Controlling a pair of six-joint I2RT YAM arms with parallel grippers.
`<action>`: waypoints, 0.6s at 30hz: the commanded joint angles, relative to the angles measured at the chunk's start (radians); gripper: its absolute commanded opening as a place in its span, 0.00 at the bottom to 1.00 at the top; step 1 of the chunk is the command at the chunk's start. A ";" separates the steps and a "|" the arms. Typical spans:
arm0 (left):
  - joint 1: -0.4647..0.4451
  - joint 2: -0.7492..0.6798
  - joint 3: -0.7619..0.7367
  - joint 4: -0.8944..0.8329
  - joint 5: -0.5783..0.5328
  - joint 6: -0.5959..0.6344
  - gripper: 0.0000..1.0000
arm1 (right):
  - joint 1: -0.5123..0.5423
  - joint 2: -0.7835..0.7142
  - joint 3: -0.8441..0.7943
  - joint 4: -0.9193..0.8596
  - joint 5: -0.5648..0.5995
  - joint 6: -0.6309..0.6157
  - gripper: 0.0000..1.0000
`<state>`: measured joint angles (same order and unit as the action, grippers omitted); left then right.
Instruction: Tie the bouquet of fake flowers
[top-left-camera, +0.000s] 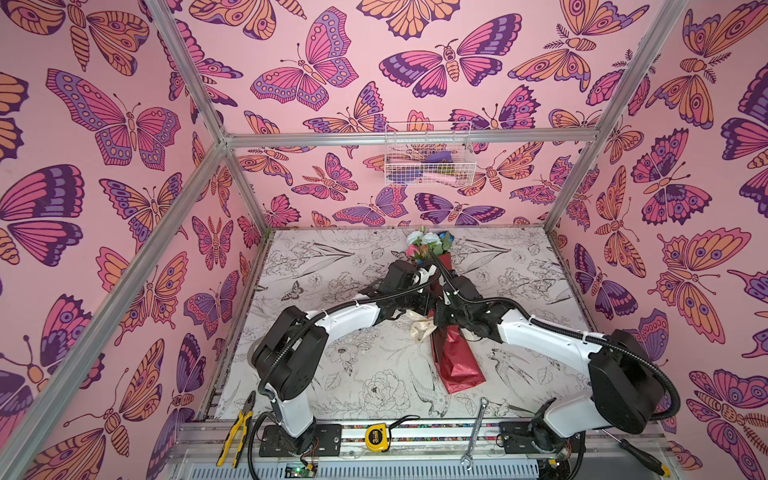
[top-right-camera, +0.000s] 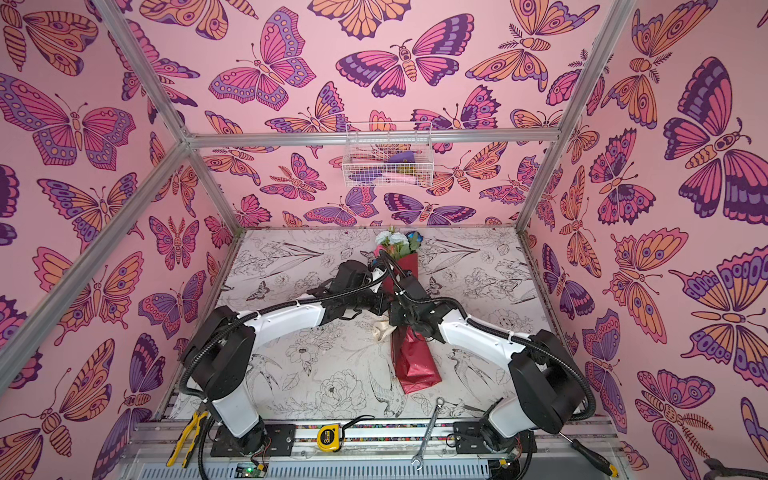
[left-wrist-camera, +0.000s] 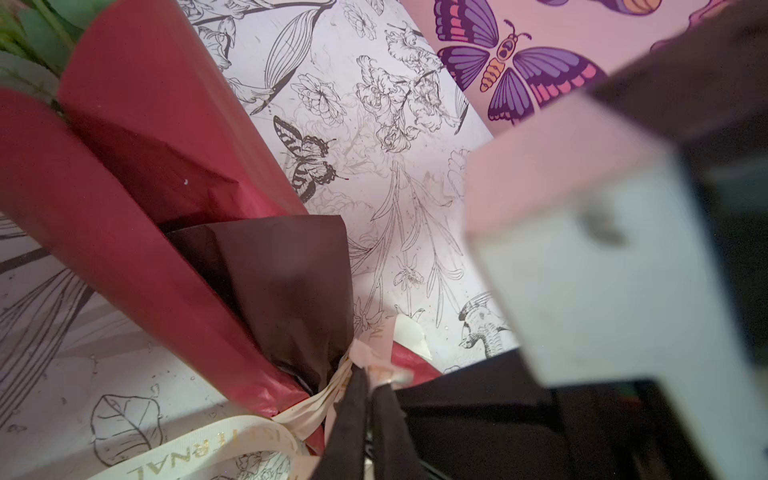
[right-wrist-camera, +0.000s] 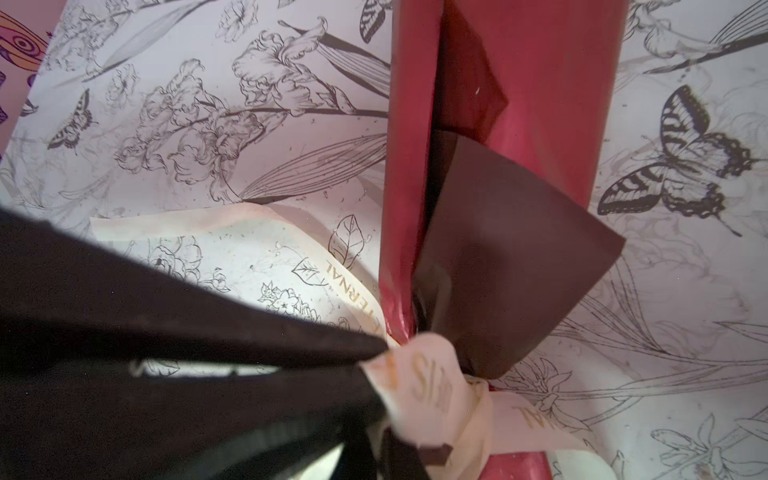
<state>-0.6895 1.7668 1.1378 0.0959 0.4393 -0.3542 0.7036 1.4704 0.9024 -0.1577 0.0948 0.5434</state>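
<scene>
The bouquet of fake flowers (top-left-camera: 455, 361) (top-right-camera: 415, 365) lies lengthwise on the printed table in both top views, wrapped in dark red paper (left-wrist-camera: 124, 199) (right-wrist-camera: 519, 104). Its white, pink and blue heads (top-left-camera: 428, 241) point to the back wall. A cream lettered ribbon (top-left-camera: 422, 328) (left-wrist-camera: 199, 449) (right-wrist-camera: 419, 386) is bunched round the wrap's narrow waist. My left gripper (top-left-camera: 424, 305) (left-wrist-camera: 368, 378) and right gripper (top-left-camera: 440, 313) (right-wrist-camera: 411, 451) meet over that waist. The left jaws stand almost together, pinching ribbon at their tips. The right jaws are shut with a ribbon loop between them.
Along the front rail lie yellow pliers (top-left-camera: 237, 428), a yellow tape measure (top-left-camera: 377, 437), a wrench (top-left-camera: 476, 432) and a screwdriver (top-left-camera: 640, 453). A white wire basket (top-left-camera: 428, 156) hangs on the back wall. Butterfly-patterned walls close in three sides.
</scene>
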 joint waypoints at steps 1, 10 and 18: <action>0.015 -0.035 -0.031 0.025 0.033 -0.027 0.28 | 0.000 -0.034 -0.011 0.033 0.032 0.033 0.00; 0.039 -0.206 -0.252 0.060 -0.120 -0.100 0.59 | -0.022 -0.019 -0.020 0.035 0.053 0.091 0.00; 0.008 -0.249 -0.438 0.202 -0.079 -0.010 0.57 | -0.038 -0.013 -0.017 0.026 0.056 0.131 0.00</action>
<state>-0.6685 1.5108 0.7280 0.2314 0.3580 -0.4141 0.6724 1.4502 0.8890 -0.1383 0.1322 0.6426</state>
